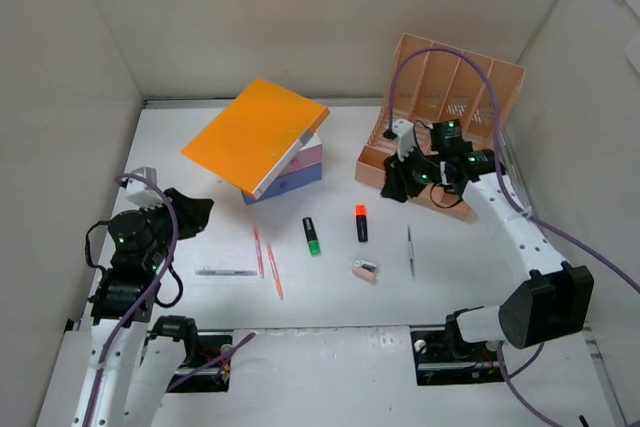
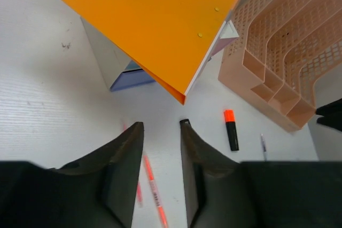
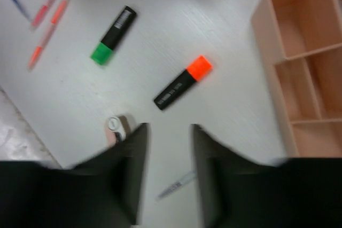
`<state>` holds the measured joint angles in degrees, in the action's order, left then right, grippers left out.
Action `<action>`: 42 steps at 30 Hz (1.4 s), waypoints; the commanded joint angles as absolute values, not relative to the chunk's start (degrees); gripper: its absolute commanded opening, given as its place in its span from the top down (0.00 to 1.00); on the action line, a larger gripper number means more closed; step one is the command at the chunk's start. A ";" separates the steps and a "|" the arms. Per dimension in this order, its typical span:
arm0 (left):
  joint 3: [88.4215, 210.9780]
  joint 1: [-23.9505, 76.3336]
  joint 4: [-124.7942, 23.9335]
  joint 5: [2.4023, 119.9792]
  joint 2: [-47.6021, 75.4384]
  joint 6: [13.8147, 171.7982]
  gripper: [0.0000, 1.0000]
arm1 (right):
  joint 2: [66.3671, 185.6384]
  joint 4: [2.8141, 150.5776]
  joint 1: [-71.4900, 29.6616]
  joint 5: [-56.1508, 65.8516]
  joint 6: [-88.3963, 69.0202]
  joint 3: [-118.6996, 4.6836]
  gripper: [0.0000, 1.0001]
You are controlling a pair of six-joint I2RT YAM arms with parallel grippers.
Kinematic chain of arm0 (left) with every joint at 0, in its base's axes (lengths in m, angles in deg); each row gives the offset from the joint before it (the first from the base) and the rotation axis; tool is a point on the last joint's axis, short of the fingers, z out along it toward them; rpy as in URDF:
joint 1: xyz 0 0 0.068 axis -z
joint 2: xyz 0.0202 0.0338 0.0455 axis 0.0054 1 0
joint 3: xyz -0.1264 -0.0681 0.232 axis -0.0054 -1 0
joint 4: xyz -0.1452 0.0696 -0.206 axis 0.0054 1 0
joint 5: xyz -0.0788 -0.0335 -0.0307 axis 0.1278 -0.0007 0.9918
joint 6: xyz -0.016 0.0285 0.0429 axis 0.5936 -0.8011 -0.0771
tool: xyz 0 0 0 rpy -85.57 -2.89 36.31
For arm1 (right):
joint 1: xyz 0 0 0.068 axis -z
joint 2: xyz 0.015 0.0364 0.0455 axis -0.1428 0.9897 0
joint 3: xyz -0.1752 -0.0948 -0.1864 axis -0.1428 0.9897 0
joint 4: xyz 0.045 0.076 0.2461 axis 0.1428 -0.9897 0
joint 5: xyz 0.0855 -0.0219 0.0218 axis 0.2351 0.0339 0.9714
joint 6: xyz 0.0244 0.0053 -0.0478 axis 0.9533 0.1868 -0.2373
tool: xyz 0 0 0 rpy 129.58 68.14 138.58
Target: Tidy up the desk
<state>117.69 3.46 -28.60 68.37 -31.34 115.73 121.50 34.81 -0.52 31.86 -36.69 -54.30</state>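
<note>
The desk (image 1: 200, 297) is a wide white tabletop with stationery scattered over its middle. A green-capped marker (image 1: 312, 235), an orange-capped marker (image 1: 361, 222), two thin orange pens (image 1: 266, 259), a silver pen (image 1: 226, 272), another slim pen (image 1: 409, 249) and a small pink correction roller (image 1: 365, 270) lie loose. My left gripper (image 1: 195, 212) hovers at the left, open and empty, above the orange pens (image 2: 152, 185). My right gripper (image 1: 400, 182) hangs open and empty beside the peach organizer (image 1: 440, 117), over the slim pen (image 3: 176, 185) and near the roller (image 3: 116, 127).
An orange folder (image 1: 255, 132) rests tilted on a small white box with pink and blue drawers (image 1: 295, 175). Upright white panels (image 1: 60, 77) wall in the left, back and right sides. The organizer's compartments (image 3: 299, 78) face the right gripper.
</note>
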 commanded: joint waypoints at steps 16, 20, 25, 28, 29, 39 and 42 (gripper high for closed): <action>122.09 3.65 -29.25 69.36 -35.47 122.88 0.06 | 148.42 56.54 -12.35 47.04 3.58 -72.42 0.08; 121.30 3.65 -30.92 69.37 -35.21 125.08 0.06 | 154.86 59.27 -14.89 48.54 9.33 -79.54 0.09; 120.95 3.65 -31.01 68.84 -35.21 125.96 0.05 | 159.62 66.62 -17.97 48.63 20.10 -82.98 0.09; 121.30 3.65 -30.57 68.40 -35.21 126.23 0.05 | 159.01 81.17 -18.94 47.05 32.57 -78.17 0.09; 121.30 3.65 -30.66 68.31 -35.21 126.40 0.05 | 158.66 84.99 -19.64 45.65 35.24 -76.75 0.09; 121.48 3.65 -29.61 67.78 -36.79 126.84 0.05 | 158.92 91.60 -24.39 37.65 46.41 -71.65 0.17; 121.21 3.65 -29.26 67.52 -37.32 126.75 0.05 | 157.77 94.07 -24.75 33.61 47.30 -70.24 0.18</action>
<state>119.86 3.46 -27.22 68.00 -37.39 126.04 161.21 85.94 -24.43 38.86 43.35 -70.85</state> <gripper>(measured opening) 0.946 0.821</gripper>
